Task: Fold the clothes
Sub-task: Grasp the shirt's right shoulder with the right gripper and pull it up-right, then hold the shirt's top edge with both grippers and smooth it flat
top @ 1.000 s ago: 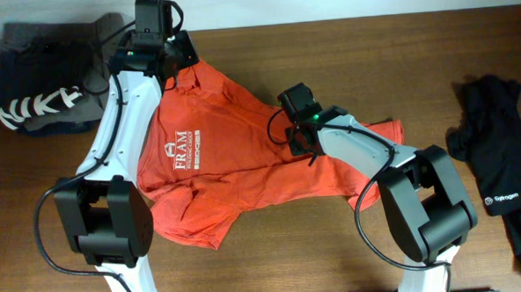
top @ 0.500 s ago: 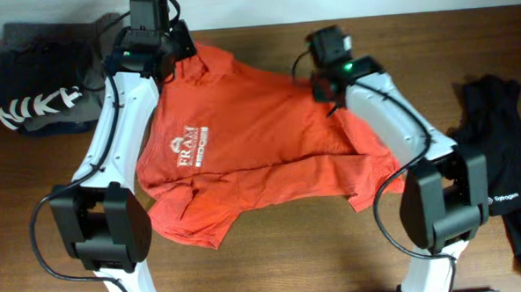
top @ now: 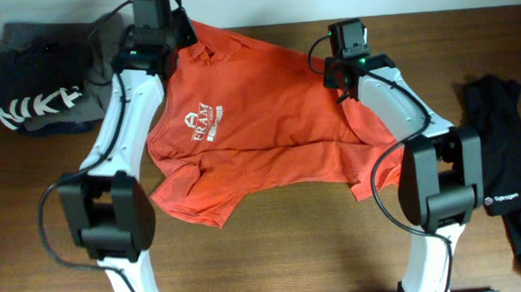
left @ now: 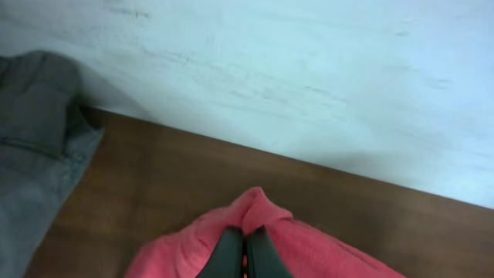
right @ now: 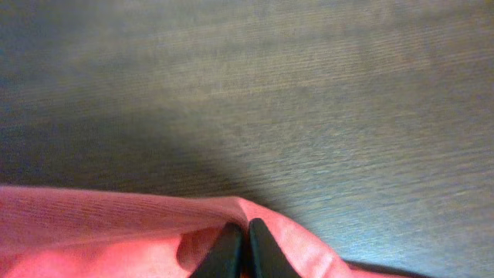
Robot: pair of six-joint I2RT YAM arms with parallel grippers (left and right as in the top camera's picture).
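The clothes here are chiefly a red-orange shirt with white lettering, lying stretched across the back of the wooden table. My left gripper is at the shirt's back left corner. In the left wrist view its jaws are shut on a pinched ridge of the shirt. My right gripper is at the shirt's back right edge. The right wrist view shows it shut on a fold of the shirt, just above the table.
A dark grey and black garment pile with white lettering lies at the back left, also in the left wrist view. A black garment lies at the right edge. A white wall stands just behind the table.
My right gripper has moved from the shirt's middle to the back right, drawing the fabric with it. The shirt is now spread wider and shifted right. The left gripper moved slightly back.
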